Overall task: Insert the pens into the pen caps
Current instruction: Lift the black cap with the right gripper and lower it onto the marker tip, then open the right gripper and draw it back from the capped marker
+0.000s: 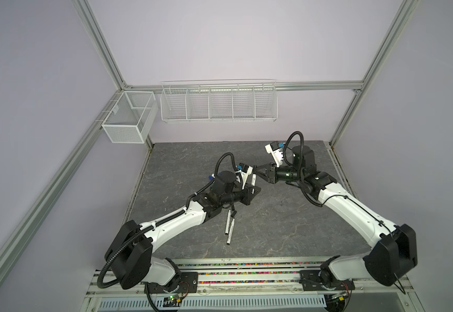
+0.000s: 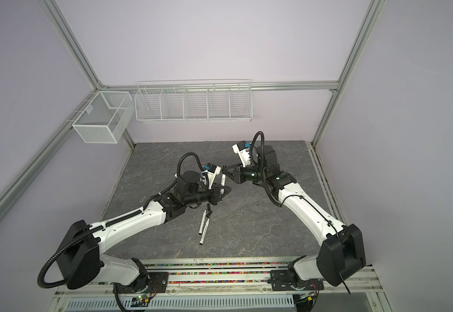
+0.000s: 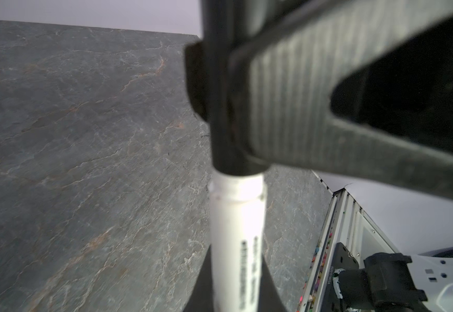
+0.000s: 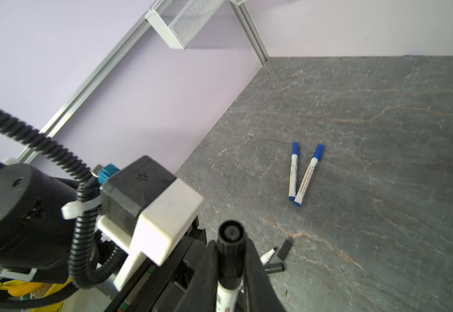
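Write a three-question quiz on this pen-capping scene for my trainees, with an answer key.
1. True or false: the two blue-capped pens lie in a V on the table, close together at one end.
2. Multiple choice: what does the left claw hold? A) a loose blue cap B) a white pen barrel C) nothing
3. Fill in: the cap between the fingers of the right claw is coloured ___.
Key: 1 true; 2 B; 3 black.
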Controlling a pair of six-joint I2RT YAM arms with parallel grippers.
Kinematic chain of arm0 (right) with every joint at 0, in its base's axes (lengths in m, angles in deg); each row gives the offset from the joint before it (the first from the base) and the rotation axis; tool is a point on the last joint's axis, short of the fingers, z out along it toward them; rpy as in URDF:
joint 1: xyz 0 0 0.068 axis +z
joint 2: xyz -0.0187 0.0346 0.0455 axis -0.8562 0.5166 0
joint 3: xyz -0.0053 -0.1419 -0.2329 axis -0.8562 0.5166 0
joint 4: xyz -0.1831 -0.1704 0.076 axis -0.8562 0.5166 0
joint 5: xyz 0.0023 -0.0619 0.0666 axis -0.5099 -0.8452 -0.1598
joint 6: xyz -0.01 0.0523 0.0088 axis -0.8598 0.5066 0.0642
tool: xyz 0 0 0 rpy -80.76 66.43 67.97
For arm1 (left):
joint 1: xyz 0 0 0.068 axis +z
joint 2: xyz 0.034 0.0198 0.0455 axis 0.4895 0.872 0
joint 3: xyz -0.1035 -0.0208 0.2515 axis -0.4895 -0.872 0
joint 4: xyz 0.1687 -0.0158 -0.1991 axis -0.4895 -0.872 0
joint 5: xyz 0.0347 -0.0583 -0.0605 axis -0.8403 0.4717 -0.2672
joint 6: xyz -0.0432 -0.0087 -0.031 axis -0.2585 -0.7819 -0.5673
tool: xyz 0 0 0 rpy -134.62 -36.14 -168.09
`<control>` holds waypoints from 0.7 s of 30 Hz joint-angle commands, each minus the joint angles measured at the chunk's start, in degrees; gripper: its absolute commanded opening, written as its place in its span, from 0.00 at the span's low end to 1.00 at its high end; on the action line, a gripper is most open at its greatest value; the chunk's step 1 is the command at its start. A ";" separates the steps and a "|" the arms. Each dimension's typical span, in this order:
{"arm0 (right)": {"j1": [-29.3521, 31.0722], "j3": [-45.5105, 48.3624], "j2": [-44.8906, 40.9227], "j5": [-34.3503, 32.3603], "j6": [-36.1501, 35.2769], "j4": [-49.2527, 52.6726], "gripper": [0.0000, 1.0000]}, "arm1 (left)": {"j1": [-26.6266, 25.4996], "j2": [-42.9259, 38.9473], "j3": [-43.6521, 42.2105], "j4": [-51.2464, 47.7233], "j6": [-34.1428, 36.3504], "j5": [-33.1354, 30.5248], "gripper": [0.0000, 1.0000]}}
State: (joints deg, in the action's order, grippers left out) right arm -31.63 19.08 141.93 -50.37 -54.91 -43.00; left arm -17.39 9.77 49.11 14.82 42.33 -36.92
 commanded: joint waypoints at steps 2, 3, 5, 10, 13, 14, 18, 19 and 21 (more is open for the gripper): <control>1.37 1.93 -3.40 6.70 -0.92 3.22 0.20 | 2.33 2.05 5.50 7.69 0.27 -4.00 0.00; 1.38 1.66 -3.61 6.41 -1.33 3.67 0.22 | 2.18 2.26 5.79 7.16 1.57 -4.92 0.00; 1.38 1.20 -3.98 6.05 -2.19 4.72 0.26 | 1.51 2.34 6.14 5.57 4.62 -7.43 0.00; 0.96 0.73 -6.36 0.37 -3.70 7.13 0.45 | -0.99 0.68 2.57 8.76 11.39 -9.81 0.00; 0.17 0.47 -8.64 -4.52 -4.54 7.73 0.53 | -1.81 -0.61 -0.19 11.06 12.16 -9.33 0.00; -0.21 0.18 -9.27 -6.39 -4.65 7.74 0.55 | -2.02 -0.88 -0.73 11.18 12.18 -9.00 0.00; -1.45 -1.95 -10.49 -11.48 -4.62 7.70 0.56 | -3.03 -1.83 -2.47 11.09 12.04 -7.29 0.00; -1.53 -2.46 -10.32 -11.80 -4.51 7.28 0.56 | -3.33 -2.03 -2.79 11.18 11.98 -6.90 0.00; -1.52 -4.03 -9.10 -11.61 -4.32 6.84 0.56 | -3.76 -2.45 -3.72 11.76 11.42 -6.64 0.00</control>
State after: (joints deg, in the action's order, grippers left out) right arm -32.94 17.37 132.35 -59.29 -58.36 -35.50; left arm -20.49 9.25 46.43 23.98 52.91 -44.66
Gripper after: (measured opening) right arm 0.563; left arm 0.134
